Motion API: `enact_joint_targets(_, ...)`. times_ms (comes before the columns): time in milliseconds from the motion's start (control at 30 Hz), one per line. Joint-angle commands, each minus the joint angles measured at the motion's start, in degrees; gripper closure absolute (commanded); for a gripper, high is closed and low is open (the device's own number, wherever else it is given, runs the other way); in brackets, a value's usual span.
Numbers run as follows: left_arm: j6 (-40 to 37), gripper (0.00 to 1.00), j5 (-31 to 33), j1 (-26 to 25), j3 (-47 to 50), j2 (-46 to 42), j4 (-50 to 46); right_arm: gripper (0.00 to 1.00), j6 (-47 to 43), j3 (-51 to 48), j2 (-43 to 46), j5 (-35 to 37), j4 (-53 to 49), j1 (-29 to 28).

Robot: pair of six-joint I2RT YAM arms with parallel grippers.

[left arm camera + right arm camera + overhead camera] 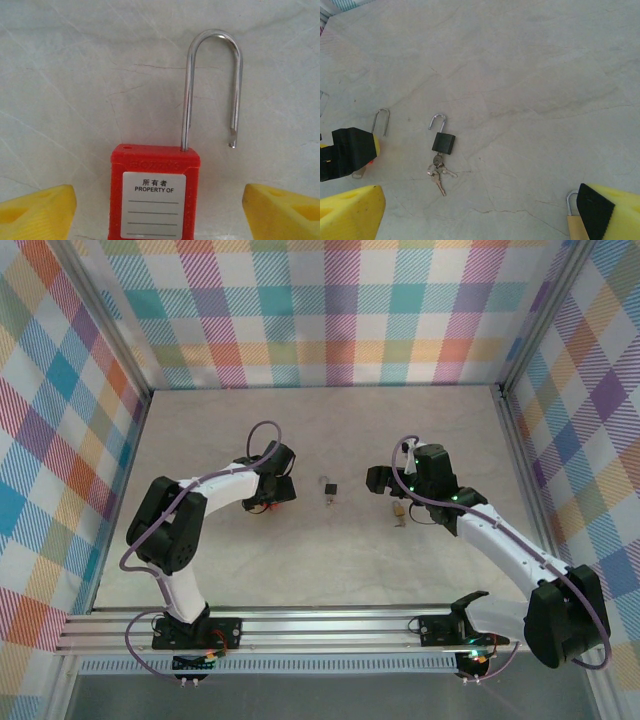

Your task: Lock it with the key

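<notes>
Left wrist view puts the red padlock (pixel 152 200) flat on the tabletop (pixel 65 85), squarely between the yellow fingers (pixel 37 212) of your left pincer (pixel 159 200). They stand apart on either side of its body without touching it. Its shackle (pixel 212 85) is up, the free end clear of the body.

Your right pincer (pixel 481 200) is spread wide too and holds nothing, with a brass padlock (pixel 572 222) just beside one of its fingers. The black padlock (pixel 443 142) lies near the middle of the tabletop, between the two arms. Its own bow is open and the key bunch (pixel 437 175) trails from its underside. One key looks seated in the keyway, though it's too small to be sure.

I'd judge you're at the grasping step: nothing is held and no lock is shut. The next move calls for clamping the left pincer evenly on the red body so it doesn't skid or twist. After that you need the key, a fine pinch on a small, flat thing.
</notes>
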State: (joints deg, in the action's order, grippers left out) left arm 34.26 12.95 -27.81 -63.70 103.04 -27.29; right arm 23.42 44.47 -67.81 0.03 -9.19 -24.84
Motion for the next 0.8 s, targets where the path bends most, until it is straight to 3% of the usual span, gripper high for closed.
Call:
enact_joint_targets(0,-0.77,0.17,1.09,0.61,-1.10,0.71,-1.36,0.01,-0.79,1.66,-0.47,0.32,-0.24,-0.47)
enact_joint_targets(433,-1.22,0.31,2.26,0.92,-0.11,1.60,-0.33,0.01,-0.75,1.99,-1.11,0.49,-0.38,-1.00)
enact_joint_targets(767,-1.39,0.35,2.40,0.93,0.25,2.09,0.20,0.01,-0.80,1.95,-1.26,0.86,-0.31,-1.44)
